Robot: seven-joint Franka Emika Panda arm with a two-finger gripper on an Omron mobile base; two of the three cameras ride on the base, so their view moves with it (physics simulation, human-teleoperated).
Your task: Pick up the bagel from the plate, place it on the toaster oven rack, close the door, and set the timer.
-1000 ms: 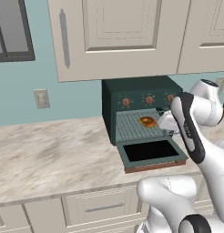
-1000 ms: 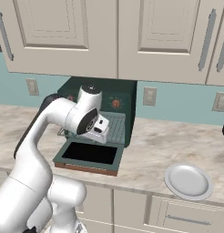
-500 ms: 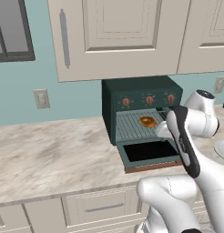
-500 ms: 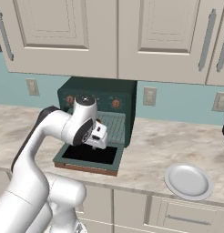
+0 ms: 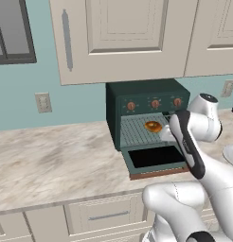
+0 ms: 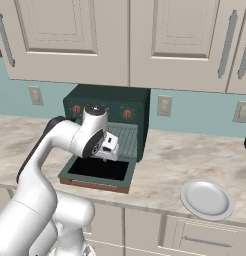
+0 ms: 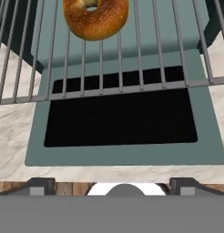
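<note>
Resting on the toaster oven rack (image 7: 118,68), the bagel (image 7: 95,17) looks light; gripper (image 7: 112,185) spread wide, nothing held, and the stiff door (image 7: 127,157) wants lifting by its handle edge

Bagel (image 7: 96,18): golden-brown, speckled crust, paler centre hole. Toaster oven rack (image 7: 132,54): silvery grey wire grid. Door (image 7: 125,157): dark green frame, black glass window, copper-brown handle edge. Toaster oven (image 5: 146,97): dark green body; three copper-orange knobs, including the timer (image 5: 177,101). Plate (image 6: 206,199): plain white. Desk (image 5: 57,160): beige marble with grey-brown veining. Cabinets (image 5: 123,38): cream. Wall (image 5: 23,94): teal.
</note>
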